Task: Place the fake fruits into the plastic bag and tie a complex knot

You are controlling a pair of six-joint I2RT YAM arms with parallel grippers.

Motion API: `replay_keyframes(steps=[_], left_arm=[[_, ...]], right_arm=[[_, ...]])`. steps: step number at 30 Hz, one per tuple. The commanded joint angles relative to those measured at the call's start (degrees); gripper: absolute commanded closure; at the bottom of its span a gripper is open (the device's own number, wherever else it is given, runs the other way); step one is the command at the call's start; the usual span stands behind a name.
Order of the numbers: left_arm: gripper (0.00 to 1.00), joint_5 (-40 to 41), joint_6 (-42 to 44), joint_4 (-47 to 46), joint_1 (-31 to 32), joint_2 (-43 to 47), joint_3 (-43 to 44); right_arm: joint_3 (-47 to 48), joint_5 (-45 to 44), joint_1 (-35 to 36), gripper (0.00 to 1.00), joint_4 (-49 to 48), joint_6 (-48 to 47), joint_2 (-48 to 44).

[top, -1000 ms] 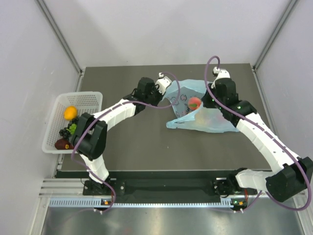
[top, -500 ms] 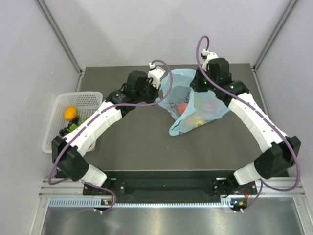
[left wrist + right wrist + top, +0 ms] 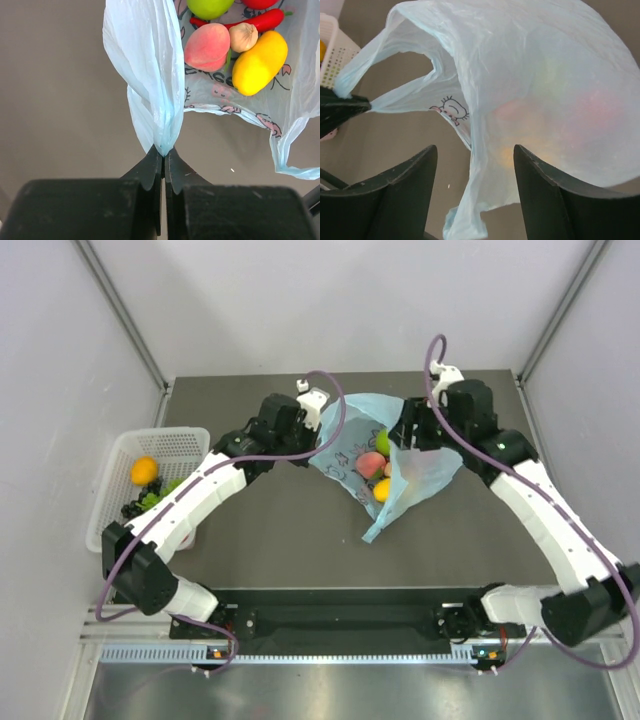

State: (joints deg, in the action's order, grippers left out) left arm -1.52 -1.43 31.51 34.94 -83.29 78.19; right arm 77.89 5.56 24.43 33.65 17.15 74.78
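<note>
Plastic bag (image 3: pixel 420 475) out in the middle of the dark table (image 3: pixel 270 530), light blue and see-through, mouth gaping toward the camera overhead; nearest the arm bases, one loose corner of it trailing flat on the surface, drawn to a point; off to the left at the table's edge, white mesh basket (image 3: pixel 172 443), an orange (image 3: pixel 144 470) and green grapes (image 3: pixel 152 500) inside, left arm (image 3: pixel 210 480) crossing over its near right corner; back to the bag, and fruit showing in the open mouth: yellow mango (image 3: pixel 260 62) closest, pink peach (image 3: pixel 207 46) just beside it, a pale garlic-like bulb (image 3: pixel 243 36) tucked between the two, a red chilli (image 3: pixel 252 21) beyond that, green apple (image 3: pixel 210 6) farthest in; small cartoon print (image 3: pixel 451 109) on the film under the handle loop (image 3: pixel 395 75); loop stretched out sideways, untied; now the claws, both up at the far side of the bag; left gripper (image 3: pixel 163 150) clenched tight, jaws pressed together on a gathered strip of the bag's left edge, film fanning out from the pinch, that edge drawn taut to the left; right gripper (image 3: pixel 474 150) released, fingers (image 3: pixel 405 192) spread wide, the bag's body sagging loose between and beyond them, ungripped, fruit colours glowing faintly through the plastic.
</note>
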Motion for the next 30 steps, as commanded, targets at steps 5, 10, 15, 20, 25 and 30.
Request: replay_keyframes(steps=[5, 10, 15, 20, 25, 30], left_arm=[[1.00, -0.2, -2.0, -0.1, 0.0, 1.4, -2.8], [1.00, 0.4, -2.0, -0.2, 0.0, 2.3, -4.5], [1.00, 1.0, -2.3, 0.4, 0.0, 2.7, -5.2], [1.00, 0.4, -3.2, 1.0, 0.0, 2.9, -5.3], [1.00, 0.1, -3.3, 1.2, 0.0, 3.6, -5.7], [1.00, 0.1, -3.2, 1.5, 0.0, 3.7, -5.8]], right_arm=[[-7.7, -2.8, 2.0, 0.30, 6.2, 4.6, -15.6], [-15.2, -3.2, 6.7, 0.33, 7.6, 11.5, -23.0], [-19.9, -10.2, 17.3, 0.33, 3.9, 17.1, -23.5], [-25.1, -15.8, 23.6, 0.34, -1.3, 22.1, -20.6], [-29.9, -18.9, 25.6, 0.41, -7.5, 23.8, -18.0], [-31.1, -19.5, 27.4, 0.54, -11.2, 24.7, -16.0]])
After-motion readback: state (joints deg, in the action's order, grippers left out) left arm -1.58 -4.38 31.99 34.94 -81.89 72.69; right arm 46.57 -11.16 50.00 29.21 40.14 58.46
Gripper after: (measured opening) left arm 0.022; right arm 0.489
